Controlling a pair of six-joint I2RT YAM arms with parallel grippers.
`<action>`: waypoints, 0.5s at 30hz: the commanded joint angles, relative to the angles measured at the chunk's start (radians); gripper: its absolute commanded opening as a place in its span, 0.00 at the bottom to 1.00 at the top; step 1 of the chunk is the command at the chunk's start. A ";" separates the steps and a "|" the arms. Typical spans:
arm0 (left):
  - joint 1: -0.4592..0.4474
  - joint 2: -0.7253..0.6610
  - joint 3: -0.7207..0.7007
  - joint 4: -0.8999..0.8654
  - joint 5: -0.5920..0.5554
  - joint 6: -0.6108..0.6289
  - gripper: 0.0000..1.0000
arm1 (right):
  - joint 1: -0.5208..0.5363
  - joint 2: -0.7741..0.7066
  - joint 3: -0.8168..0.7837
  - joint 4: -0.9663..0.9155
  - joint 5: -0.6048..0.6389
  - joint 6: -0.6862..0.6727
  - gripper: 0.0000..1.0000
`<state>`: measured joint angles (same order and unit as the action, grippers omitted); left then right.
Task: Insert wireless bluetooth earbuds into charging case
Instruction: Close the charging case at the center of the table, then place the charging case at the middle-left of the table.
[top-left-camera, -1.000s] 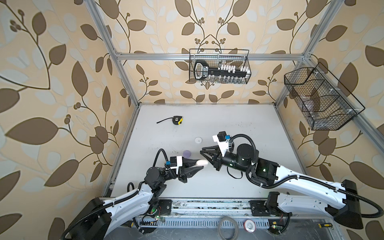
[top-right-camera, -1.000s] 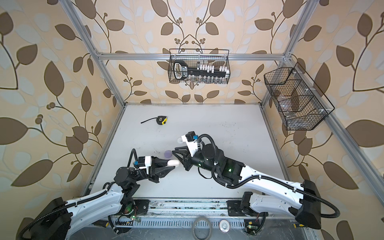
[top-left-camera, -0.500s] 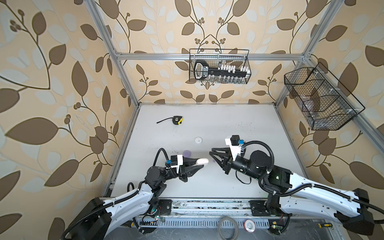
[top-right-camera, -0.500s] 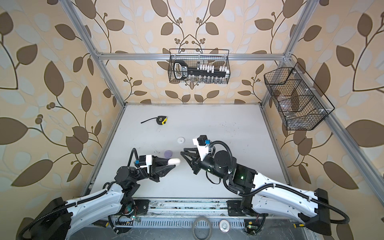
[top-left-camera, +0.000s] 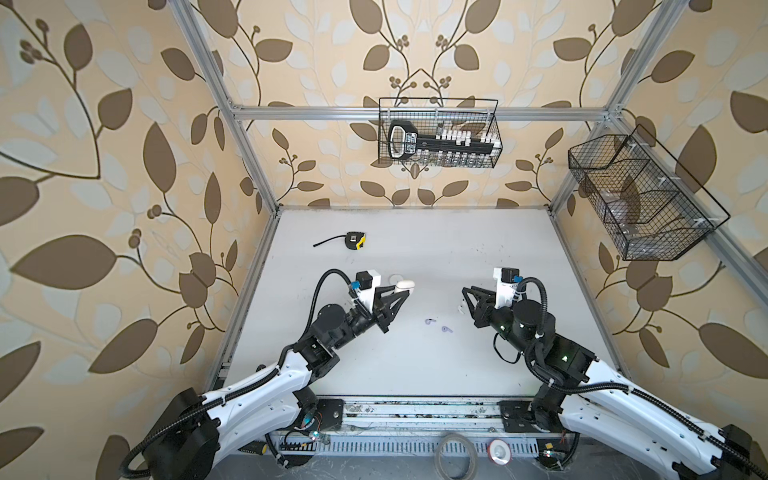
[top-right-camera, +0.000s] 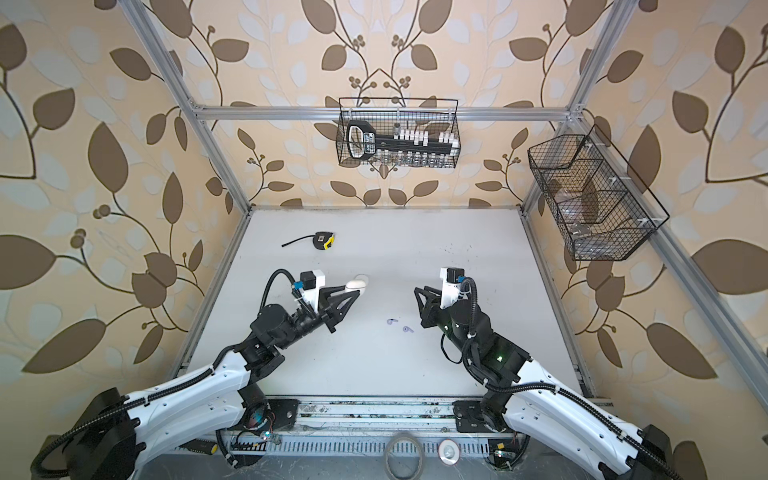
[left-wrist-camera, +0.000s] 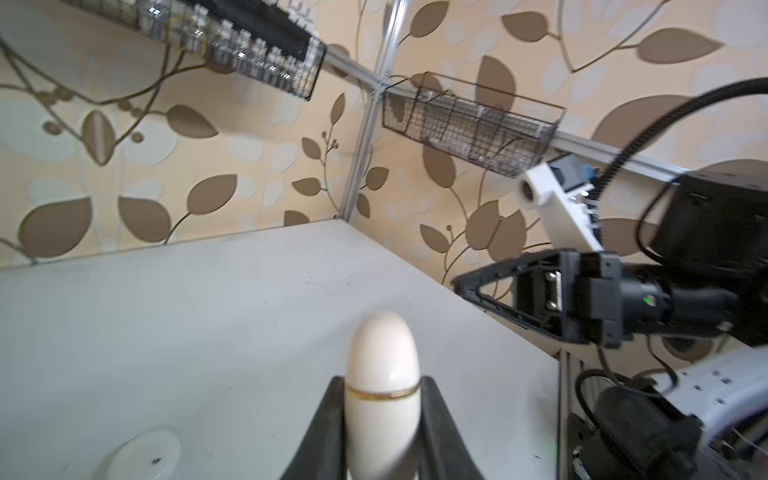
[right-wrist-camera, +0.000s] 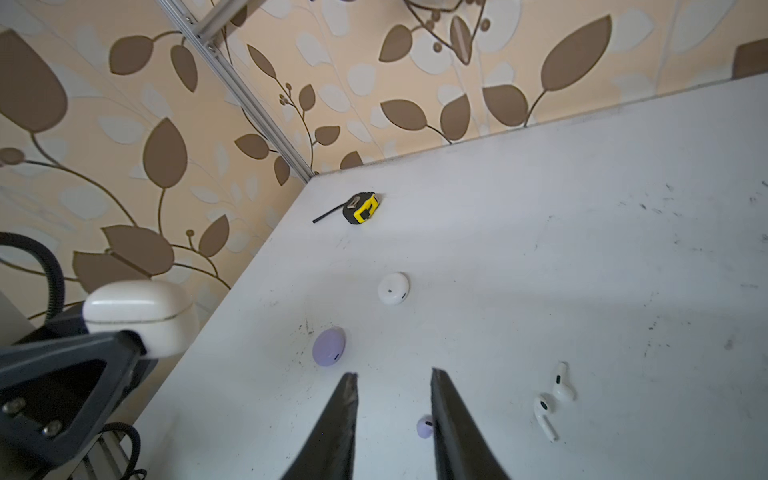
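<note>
Left hand (left-wrist-camera: 382, 386) pinches the cream charging case (left-wrist-camera: 381, 357) by its lower half, up off the counter (right-wrist-camera: 582, 249). The lid looks closed and the gold seam line is unbroken. We see no cream earbuds anywhere. We judge they may already sit inside, but we cannot tell.

Right hand (right-wrist-camera: 392, 372) is spread with nothing between its fingers, above the counter near the loose buds. One lilac earbud (top-left-camera: 430, 321) and a second lilac earbud (top-left-camera: 446, 329) lie on the counter between the two arms, near each other, not touching. In the right wrist view a white earbud (right-wrist-camera: 563, 386) and a second white earbud (right-wrist-camera: 542, 409) lie just beside each other, apart from the lilac ones.

Lilac case (right-wrist-camera: 329, 345) and white case (right-wrist-camera: 393, 288) rest on the counter, both looking closed, well apart from their buds. Yellow tape measure (right-wrist-camera: 360, 208) sits toward the far corner, not part of the job.

Our call: at most one pair of three is done. Left to do: open the lilac and white cases, seat four buds, close up. The buds are tiny against the fingers, so we expect fiddly picks.
</note>
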<state>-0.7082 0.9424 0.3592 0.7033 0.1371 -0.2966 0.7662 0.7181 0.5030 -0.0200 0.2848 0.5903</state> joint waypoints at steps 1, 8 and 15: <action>-0.001 0.074 0.063 -0.170 -0.296 -0.170 0.00 | -0.004 0.034 -0.012 0.019 0.010 0.034 0.31; 0.183 0.205 0.105 -0.251 -0.327 -0.251 0.00 | -0.002 0.172 -0.003 0.070 -0.023 0.025 0.34; 0.351 0.226 0.054 -0.241 -0.353 -0.358 0.00 | 0.020 0.339 0.050 0.092 -0.033 0.007 0.38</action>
<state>-0.3691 1.1812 0.4225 0.4553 -0.1501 -0.5816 0.7712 1.0172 0.5079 0.0483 0.2577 0.6029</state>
